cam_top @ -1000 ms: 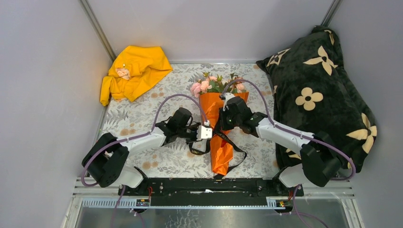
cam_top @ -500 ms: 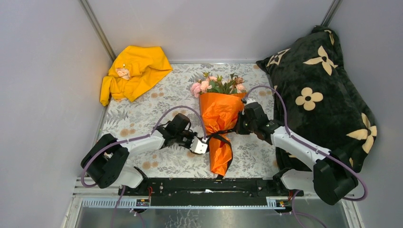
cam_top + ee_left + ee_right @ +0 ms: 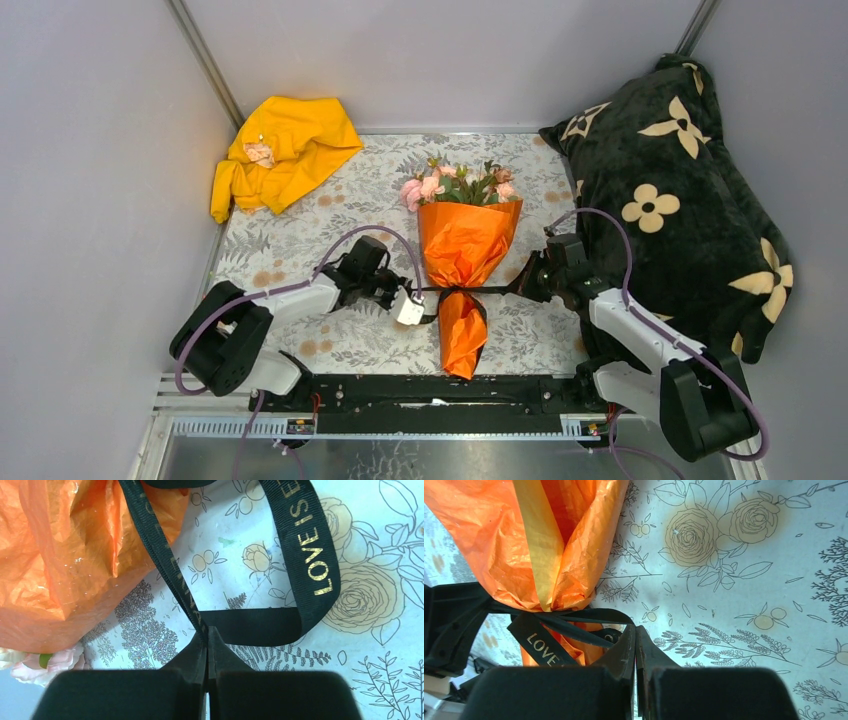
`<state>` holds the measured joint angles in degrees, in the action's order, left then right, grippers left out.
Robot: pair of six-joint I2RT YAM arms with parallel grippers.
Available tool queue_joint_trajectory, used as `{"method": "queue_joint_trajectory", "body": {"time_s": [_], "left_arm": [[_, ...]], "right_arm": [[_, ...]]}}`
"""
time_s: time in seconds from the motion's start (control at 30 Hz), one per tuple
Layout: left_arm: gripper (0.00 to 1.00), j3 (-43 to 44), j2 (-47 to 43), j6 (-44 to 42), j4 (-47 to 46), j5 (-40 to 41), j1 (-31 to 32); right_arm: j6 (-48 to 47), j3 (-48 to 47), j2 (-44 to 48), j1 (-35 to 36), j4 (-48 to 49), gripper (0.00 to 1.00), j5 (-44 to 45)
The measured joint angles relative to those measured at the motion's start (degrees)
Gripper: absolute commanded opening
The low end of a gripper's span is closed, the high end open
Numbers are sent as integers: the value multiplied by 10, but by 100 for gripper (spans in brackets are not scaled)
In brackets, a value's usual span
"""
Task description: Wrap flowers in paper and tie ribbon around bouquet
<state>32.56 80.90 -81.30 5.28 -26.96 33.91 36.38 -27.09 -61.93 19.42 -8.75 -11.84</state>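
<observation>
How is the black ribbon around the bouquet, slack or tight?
Tight: the ribbon runs straight between left gripper and right gripper, pinching the paper.

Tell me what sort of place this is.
Probably a lab test enclosure: bare grey walls box in one floral-clothed table, plus unrelated props, a black pillow and a yellow garment.
</observation>
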Motion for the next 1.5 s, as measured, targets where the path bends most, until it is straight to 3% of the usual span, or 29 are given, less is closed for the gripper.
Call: {"method": "queue_joint_trajectory", "body": {"time_s": [0.6,0.63,0.67,0.7,0.73,0.77,0.8,0.83,0.97,1.07,1.2,1.27,1.37,1.5], "left_arm": [[0,-21,-16,-5,-12,-28,-17],[18,-21,-23,5,-9,-28,-15],[50,-20,-32,19,-5,-28,-11],[72,-19,-42,29,1,-28,-7],[86,-17,-56,45,14,-29,-2],[97,-17,-69,59,26,-29,-2],[98,-17,-82,75,39,-31,-1],[99,-17,-94,87,52,-35,0],[99,-17,-141,136,106,-50,6],[99,-15,-176,225,116,-45,5],[99,-14,-226,454,52,5,-36],[99,-16,-250,594,-4,53,-88],[99,-41,-278,737,-81,110,-167],[99,-108,-306,878,-159,191,-276]], "right_arm": [[14,26,-46,-26,65,0,-46],[12,26,-47,-27,67,0,-49],[11,26,-48,-28,68,13,-50],[9,26,-48,-30,68,29,-50],[5,26,-48,-34,67,45,-46],[1,26,-48,-40,64,70,-39],[-3,26,-47,-46,60,94,-35],[-6,26,-45,-51,55,99,-30],[-24,1,-10,-54,2,100,-5],[-35,-31,45,-54,-31,100,41],[-47,-50,141,-54,-34,100,124],[-55,-49,184,-54,-35,100,170],[-63,-39,221,-54,-29,100,237],[-66,-6,244,-54,-28,100,301]]}}
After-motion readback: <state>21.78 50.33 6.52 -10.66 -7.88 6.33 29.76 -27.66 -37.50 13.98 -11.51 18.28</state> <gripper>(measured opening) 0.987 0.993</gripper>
